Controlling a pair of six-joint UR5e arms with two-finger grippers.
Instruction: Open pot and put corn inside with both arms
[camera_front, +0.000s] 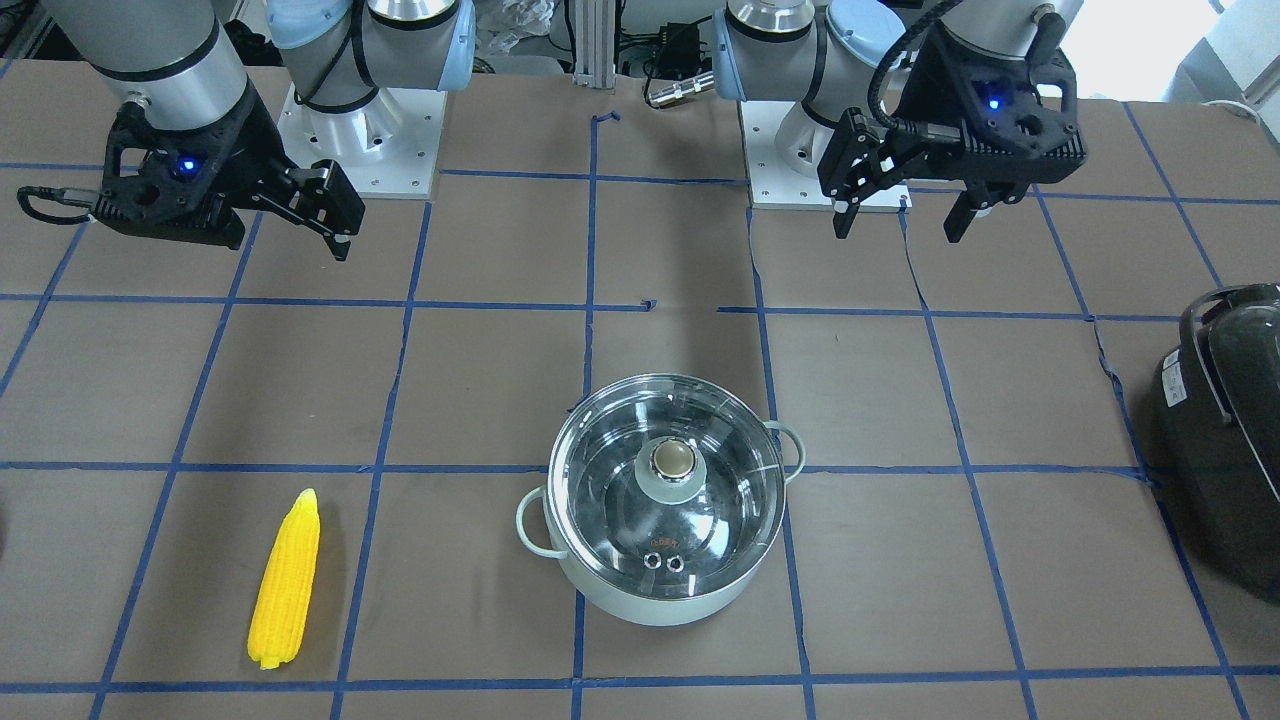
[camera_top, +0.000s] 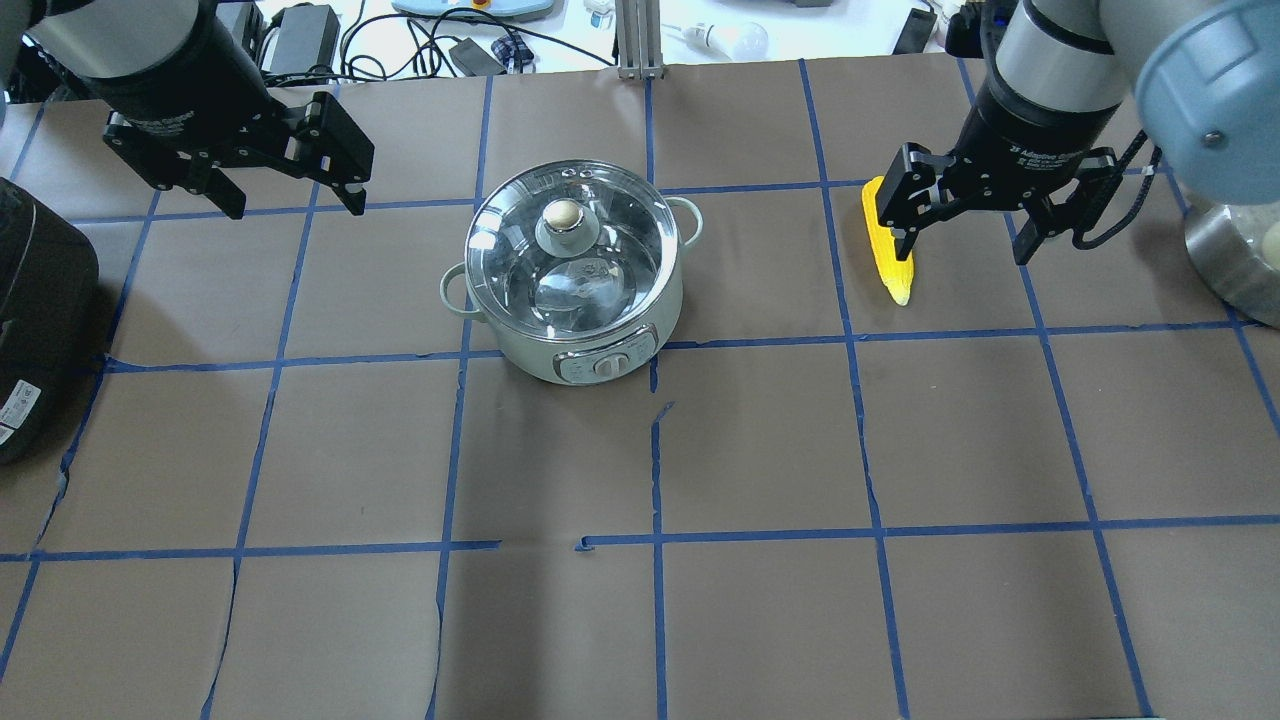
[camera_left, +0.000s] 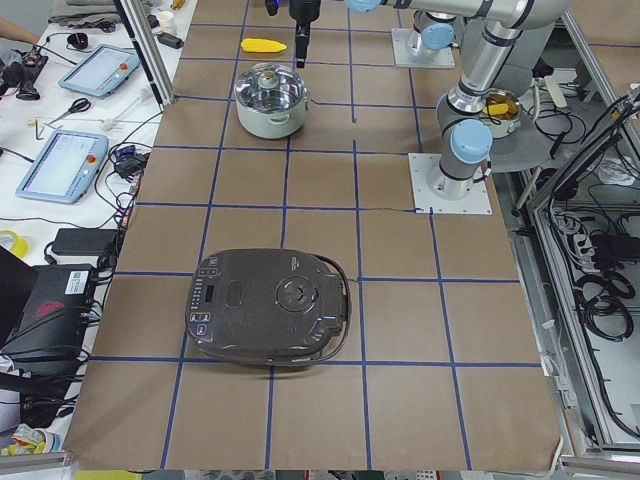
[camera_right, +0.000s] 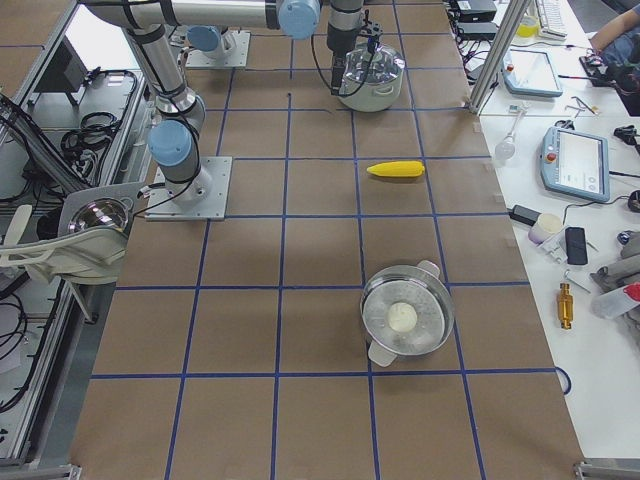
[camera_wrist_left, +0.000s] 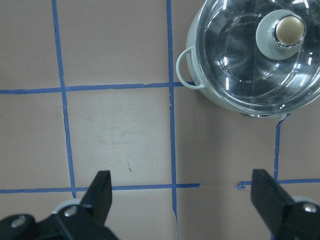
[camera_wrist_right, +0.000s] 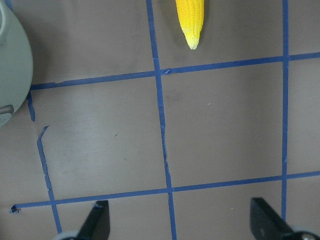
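Note:
The pale mint-green pot (camera_front: 690, 600) stands near the table's middle with its clear glass lid (camera_front: 620, 440) on and the round knob (camera_front: 671, 460) on top. It also shows in the overhead view (camera_top: 530, 345) and the left wrist view (camera_wrist_left: 200, 85). The yellow corn (camera_front: 285, 580) lies flat on the table, apart from the pot, also in the overhead view (camera_top: 890, 255) and the right wrist view (camera_wrist_right: 190, 17). My left gripper (camera_top: 295, 208) hovers open and empty beside the pot. My right gripper (camera_top: 965, 252) hovers open and empty above the corn's side.
A large black appliance (camera_top: 30, 320) with a handle sits at the table's end on my left. A steel pot (camera_right: 405, 318) holding a white lump stands at the end on my right. Blue tape lines (camera_front: 590, 300) grid the brown table.

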